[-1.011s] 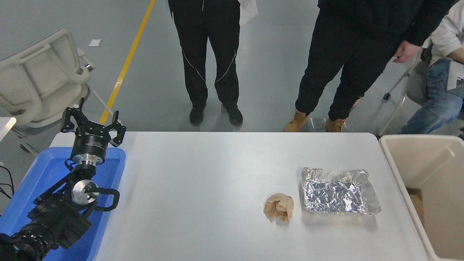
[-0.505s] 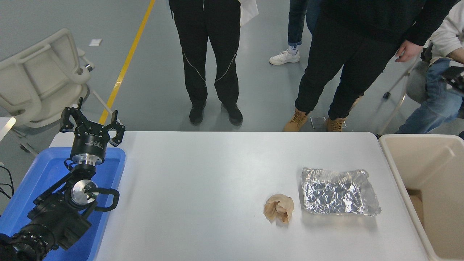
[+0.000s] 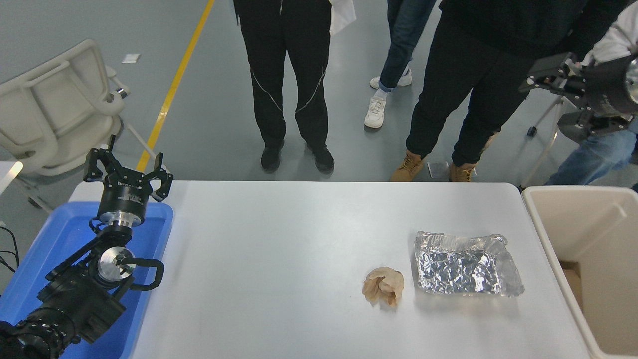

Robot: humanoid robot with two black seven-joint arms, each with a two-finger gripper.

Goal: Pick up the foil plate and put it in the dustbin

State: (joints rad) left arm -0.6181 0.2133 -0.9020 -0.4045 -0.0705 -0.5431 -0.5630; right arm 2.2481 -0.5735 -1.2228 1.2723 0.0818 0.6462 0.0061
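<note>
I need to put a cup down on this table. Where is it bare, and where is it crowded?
Bare: the whole stretch of table between the blue tray at the left and the paper ball, and the far strip behind the foil plate. Crowded: the right part, where ball and plate lie close beside the dustbin.

A lab or test hall: grey painted floor [image 3: 209, 124] with a yellow line [image 3: 174, 85], people [image 3: 284, 75] watching at a white bench [image 3: 279, 259].
</note>
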